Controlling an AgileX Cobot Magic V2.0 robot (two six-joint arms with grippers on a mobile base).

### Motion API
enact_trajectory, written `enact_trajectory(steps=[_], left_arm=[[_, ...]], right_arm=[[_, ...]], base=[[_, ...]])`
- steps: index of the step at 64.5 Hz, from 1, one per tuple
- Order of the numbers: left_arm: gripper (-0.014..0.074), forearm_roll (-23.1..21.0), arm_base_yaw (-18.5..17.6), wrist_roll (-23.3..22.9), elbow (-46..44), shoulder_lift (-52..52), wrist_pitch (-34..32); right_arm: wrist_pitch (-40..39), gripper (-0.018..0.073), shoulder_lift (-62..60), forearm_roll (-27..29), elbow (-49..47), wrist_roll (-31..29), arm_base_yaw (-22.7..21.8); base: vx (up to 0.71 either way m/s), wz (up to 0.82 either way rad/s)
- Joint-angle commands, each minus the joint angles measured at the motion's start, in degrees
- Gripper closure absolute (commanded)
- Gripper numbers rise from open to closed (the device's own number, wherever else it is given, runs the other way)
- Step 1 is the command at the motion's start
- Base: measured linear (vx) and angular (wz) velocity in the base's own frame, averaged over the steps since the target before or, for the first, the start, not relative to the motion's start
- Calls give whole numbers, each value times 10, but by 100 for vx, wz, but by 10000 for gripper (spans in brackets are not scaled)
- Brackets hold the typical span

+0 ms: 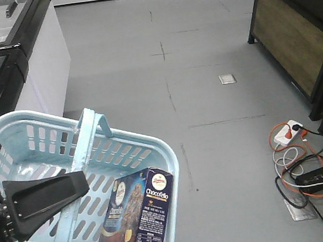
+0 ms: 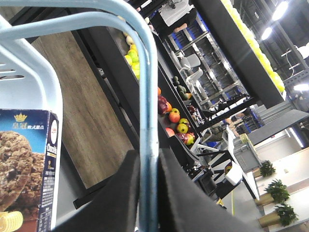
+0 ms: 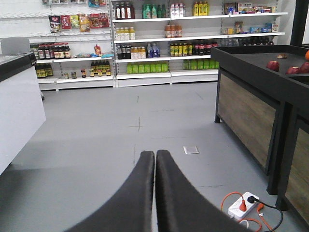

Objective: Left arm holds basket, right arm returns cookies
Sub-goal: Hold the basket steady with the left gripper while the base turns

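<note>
Two grippers: left gripper (image 2: 148, 162) clamping basket (image 1: 168, 155) handle (image 2: 150, 96), grip showing from front and left wrist; cookies box (image 1: 140, 217) standing inside basket; right gripper (image 3: 155, 157) sitting pinched together, empty, only in own view.

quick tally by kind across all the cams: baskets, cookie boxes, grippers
basket: 1
cookie box: 1, standing inside the basket
grippers: 2, the left gripper clamped on the basket's handle, the right gripper shut and empty
total: 4
</note>
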Motion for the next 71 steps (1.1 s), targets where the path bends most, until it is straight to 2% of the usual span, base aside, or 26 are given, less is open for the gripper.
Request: enact_trajectory(steps=[1,71], left_arm=[[603,-65,-4,9,-17,-8,17],[603,-65,-4,9,-17,-8,17]], right_arm=[[-44,563,-6,-6,12,-5,-3],[-44,563,-6,-6,12,-5,-3]], base=[[0,0],[0,0]])
